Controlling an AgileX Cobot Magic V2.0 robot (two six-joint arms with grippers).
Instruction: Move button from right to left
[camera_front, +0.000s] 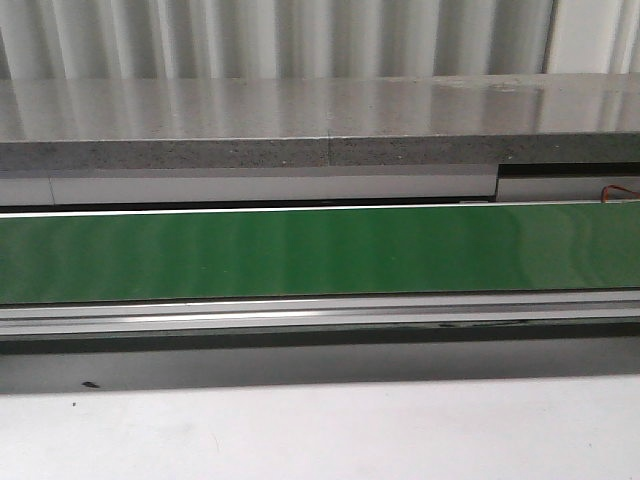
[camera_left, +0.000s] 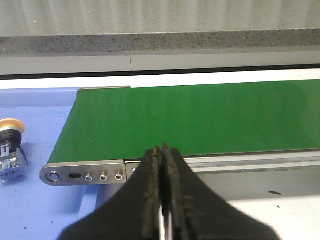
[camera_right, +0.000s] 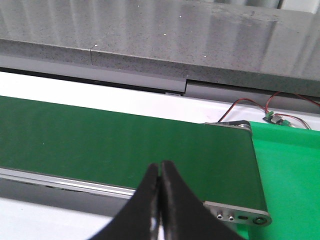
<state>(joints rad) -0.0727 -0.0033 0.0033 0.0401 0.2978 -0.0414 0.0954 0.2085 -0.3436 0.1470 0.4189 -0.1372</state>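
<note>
1. Both grippers are closed on nothing: the left gripper (camera_left: 161, 150) shows its black fingers pressed together over the near rail of the belt, and the right gripper (camera_right: 159, 167) has its tips meeting in the same way.
2. Only the left wrist view shows the button (camera_left: 10, 145). It lies at about nine o'clock from the left gripper, on a blue surface (camera_left: 45, 210) just past the end of the green conveyor belt (camera_left: 200, 117), well apart from the fingers and partly cut off by the picture's edge.
3. Its yellow cap sits over a black collar and a blue-grey blocky body. It looks small, light and rigid; the domed cap would likely slip, so the flat sides of the body seem the safer hold.
4. Judging by where it lies, the button is at the left end of the belt already, so the transfer may be finished.
5. At the belt's other end, at about three o'clock from the right gripper, a bright green surface (camera_right: 290, 170) carries no button, only a small circuit board with wires (camera_right: 274, 118) nearby.
6. Neither arm nor button appears in the front view.
</note>
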